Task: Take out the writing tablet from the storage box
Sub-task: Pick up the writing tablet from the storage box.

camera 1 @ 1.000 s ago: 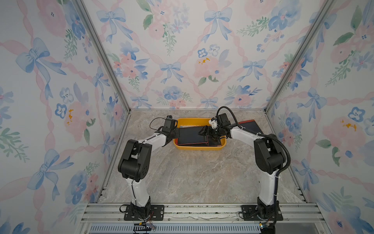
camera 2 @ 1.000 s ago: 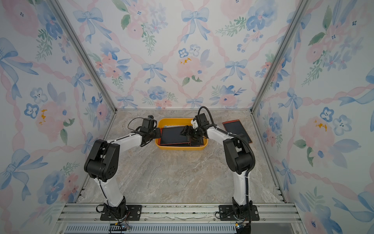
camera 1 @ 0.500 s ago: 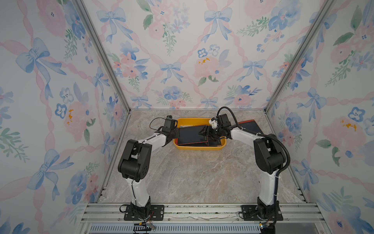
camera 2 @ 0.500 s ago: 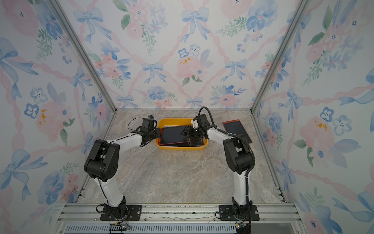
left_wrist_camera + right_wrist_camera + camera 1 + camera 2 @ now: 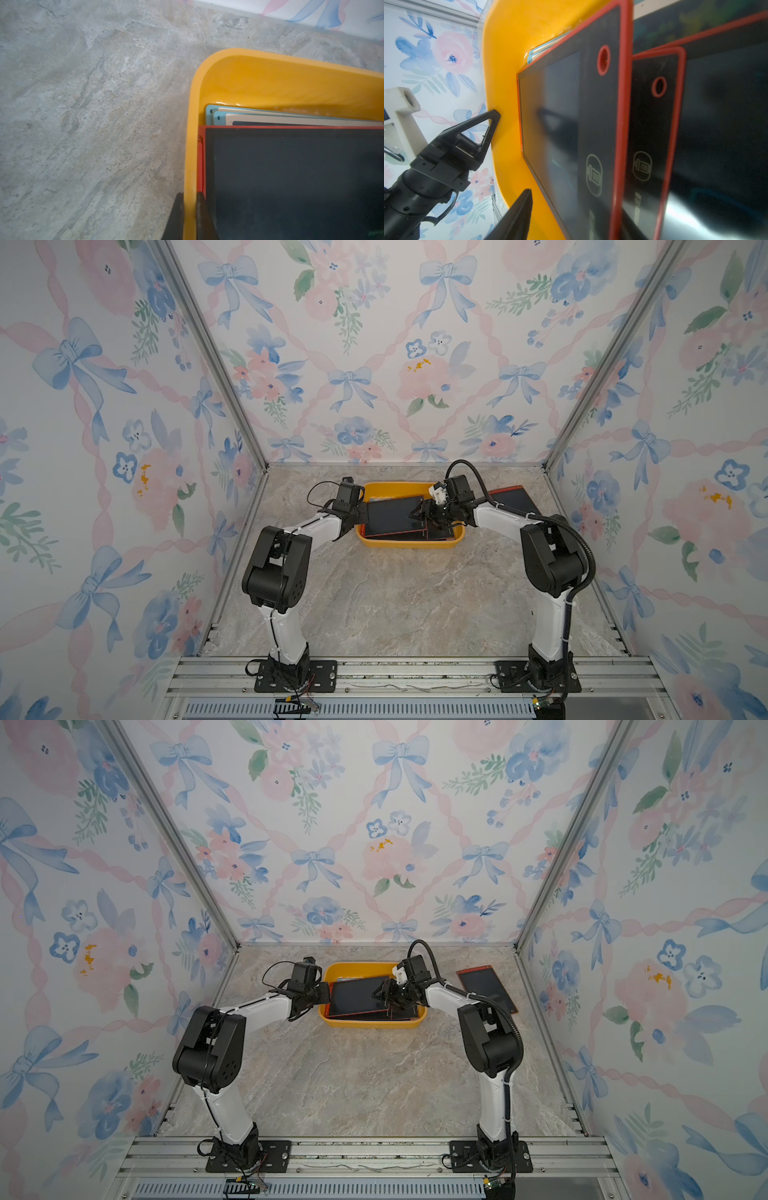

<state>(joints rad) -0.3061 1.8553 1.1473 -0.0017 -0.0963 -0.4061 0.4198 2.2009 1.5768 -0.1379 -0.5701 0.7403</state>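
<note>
The yellow storage box (image 5: pixel 409 543) (image 5: pixel 374 1022) sits at the back of the table. My left gripper (image 5: pixel 362 514) (image 5: pixel 326 996) (image 5: pixel 189 194) is shut on the box's left rim (image 5: pixel 192 124), one finger outside and one inside. On top of the stack in the box lies a red-framed black writing tablet (image 5: pixel 395 516) (image 5: pixel 359 996) (image 5: pixel 291 176) (image 5: pixel 571 124), slightly askew. My right gripper (image 5: pixel 422 514) (image 5: pixel 384 994) is at the tablet's right end. Its one visible finger (image 5: pixel 519 214) stands off the tablet's face; the other finger is hidden.
A second red-framed tablet (image 5: pixel 654 135) lies under the top one, and blue and cream tablets (image 5: pixel 249 118) lie below them. Another red-framed tablet (image 5: pixel 513 499) (image 5: pixel 486 988) lies flat on the table right of the box. The back wall stands close behind the box.
My right gripper's jaws have narrowed at the tablet's right end, and the top tablet has skewed slightly. My left gripper has stayed clamped on the rim.
</note>
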